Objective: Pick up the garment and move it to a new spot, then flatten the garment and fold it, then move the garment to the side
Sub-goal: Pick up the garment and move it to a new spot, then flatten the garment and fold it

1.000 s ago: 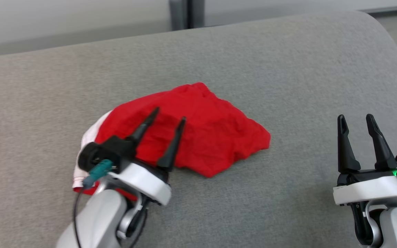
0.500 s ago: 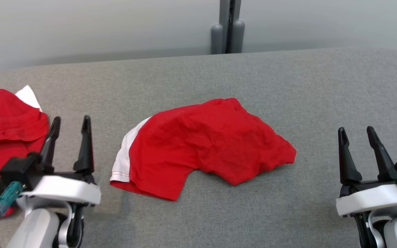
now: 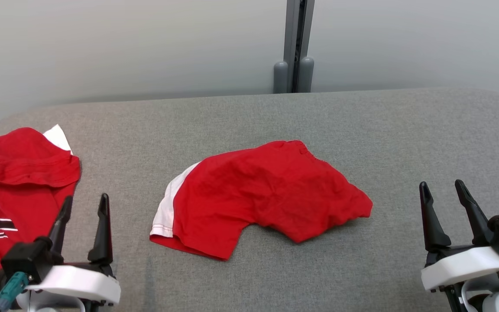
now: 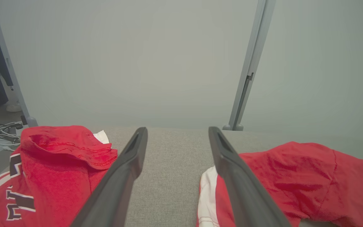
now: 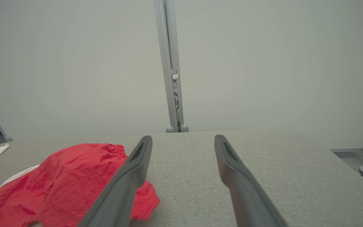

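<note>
Near the front edge of surface, holds left claw released, now beside garment rather than above it; holds right claw released, as before.

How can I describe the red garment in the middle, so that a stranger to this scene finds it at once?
Start at the wide grey fabric-covered surface. Near its middle lies a crumpled red cloth garment. Unlike the red jersey with black-and-white lettering at the left edge, it is plain, with one white band on its left side.
</note>
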